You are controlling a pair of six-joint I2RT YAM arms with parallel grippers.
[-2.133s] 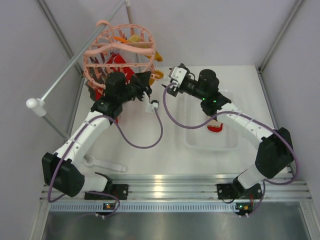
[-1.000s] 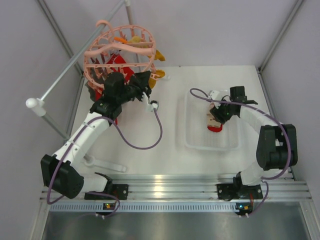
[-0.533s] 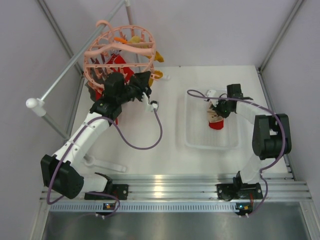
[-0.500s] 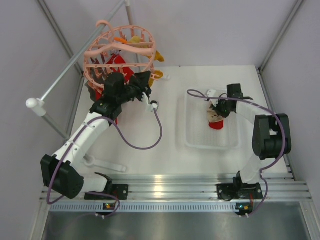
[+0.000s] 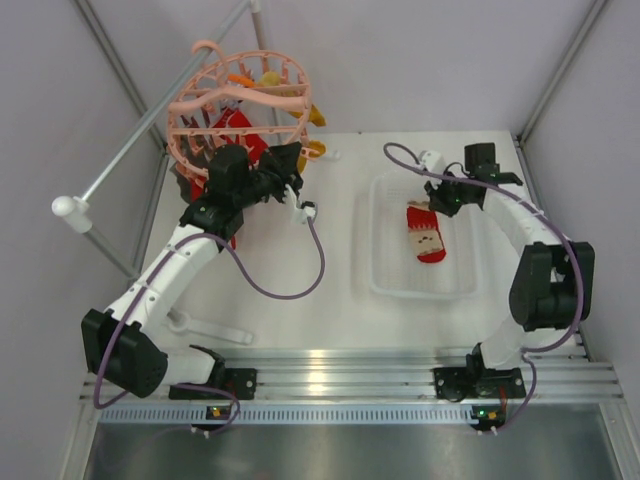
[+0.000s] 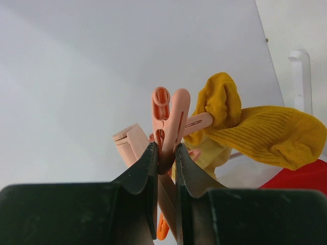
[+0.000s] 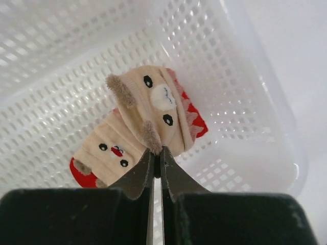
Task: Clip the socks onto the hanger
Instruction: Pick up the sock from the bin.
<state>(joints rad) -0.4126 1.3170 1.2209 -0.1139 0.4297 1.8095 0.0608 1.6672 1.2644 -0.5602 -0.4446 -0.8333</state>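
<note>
Right arm: elbow folded at the right table edge, forearm angled back-left over the far end of the white mesh basket point(image 5: 385, 282). Right gripper point(image 7: 157, 162) jaws pinched tight on the cream bear-face cuff of a red sock point(image 7: 153, 115); its red toe rests in the basket. Left arm: stretched forward to the hanger point(image 5: 200, 100) on the far left. Left gripper point(image 6: 164, 155) clamped on a pink clip peg point(image 6: 168, 109). Mustard sock point(image 6: 255, 130) clipped just beside it.

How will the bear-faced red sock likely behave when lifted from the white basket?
Probably floppy: the sock folds over where the right gripper pinches it. Likely light: a narrow edge pinch grips it. Soft knit fabric, so unlikely to slip.
</note>
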